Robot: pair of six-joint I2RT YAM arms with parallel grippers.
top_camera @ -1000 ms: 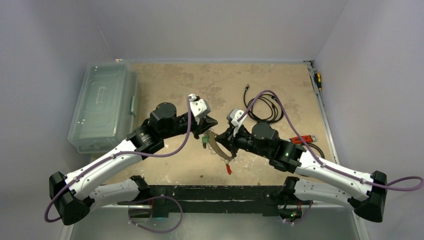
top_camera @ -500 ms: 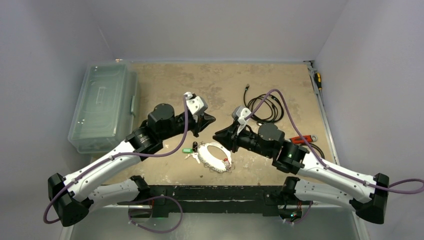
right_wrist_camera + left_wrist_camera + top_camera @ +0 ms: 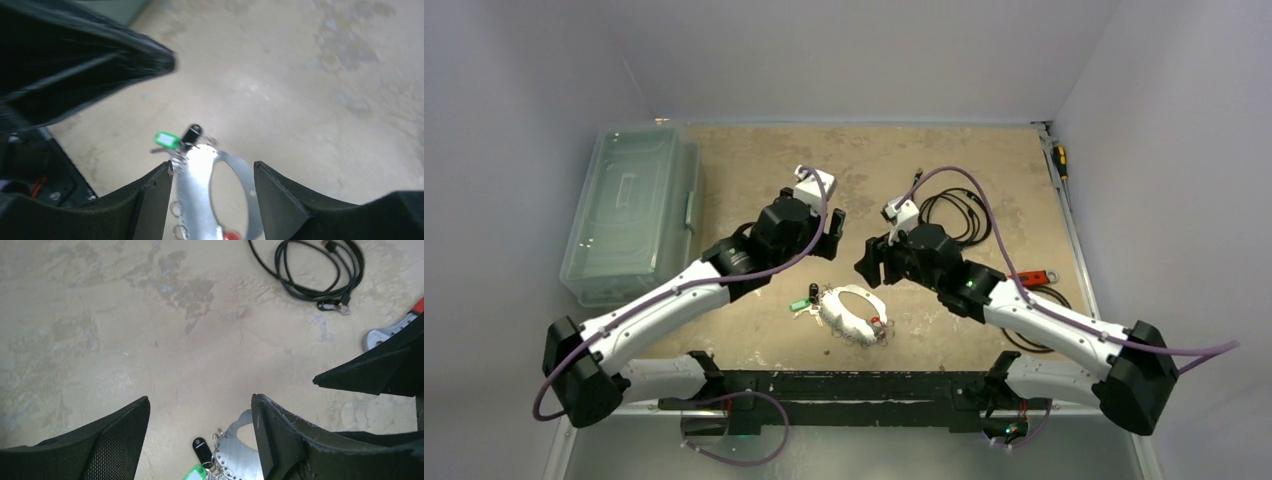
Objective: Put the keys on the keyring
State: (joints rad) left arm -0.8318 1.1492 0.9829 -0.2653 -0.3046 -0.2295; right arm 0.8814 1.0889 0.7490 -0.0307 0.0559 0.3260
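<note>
The keyring [image 3: 852, 312], a pale silver oval loop, lies flat on the table between the two arms. Green [image 3: 801, 303] and black [image 3: 813, 292] keys lie at its left end and a red key [image 3: 879, 323] at its right. My left gripper [image 3: 831, 243] hovers open above and behind it, holding nothing. My right gripper [image 3: 870, 267] is also open and empty, just behind the loop. The left wrist view shows the keyring [image 3: 240, 450], black key [image 3: 200, 446] and green key [image 3: 196, 474] below the left gripper [image 3: 200, 400]. In the right wrist view the keyring [image 3: 197, 185] lies under the right gripper [image 3: 212, 167].
A clear plastic box [image 3: 629, 215] stands at the left edge. A black coiled cable [image 3: 949, 215] lies behind the right arm, with a red-handled wrench [image 3: 1029, 278] to its right. A screwdriver [image 3: 1059, 160] sits at the far right edge.
A second ago both grippers held the keyring up between them. It now lies on the table, and both grippers have opened and drawn back from it.
</note>
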